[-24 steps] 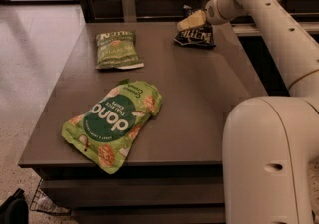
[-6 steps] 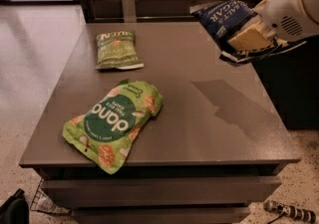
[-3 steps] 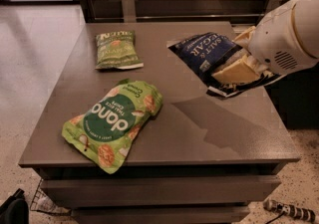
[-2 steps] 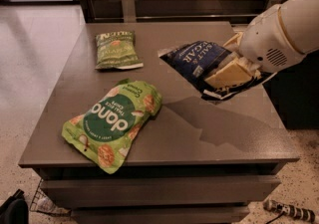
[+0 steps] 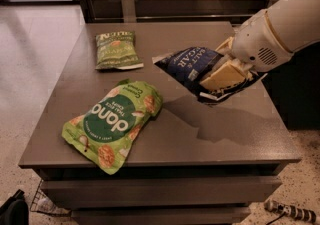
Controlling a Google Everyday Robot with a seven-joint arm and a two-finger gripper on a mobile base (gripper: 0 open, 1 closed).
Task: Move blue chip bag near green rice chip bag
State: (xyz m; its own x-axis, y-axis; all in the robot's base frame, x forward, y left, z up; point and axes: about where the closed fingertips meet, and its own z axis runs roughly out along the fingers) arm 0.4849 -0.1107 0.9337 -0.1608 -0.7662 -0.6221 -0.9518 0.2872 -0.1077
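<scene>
My gripper [image 5: 224, 76] is shut on the blue chip bag [image 5: 189, 66], a dark navy bag with white block lettering, and holds it in the air above the right middle of the table. The bag tilts, its free end pointing left. The green rice chip bag [image 5: 113, 123], a large light-green pouch with a dark-green circle and white letters, lies flat at the front left of the table. The held bag is up and to the right of it, apart from it.
A smaller dark-green bag [image 5: 116, 50] lies at the back left of the dark grey table [image 5: 220, 134]. My white arm [image 5: 280, 24] reaches in from the upper right. A wooden wall runs behind the table. The floor lies beyond the table's edges.
My gripper has carried the blue chip bag from the table's back right down and to the left, toward the middle. The two green bags have not moved.
</scene>
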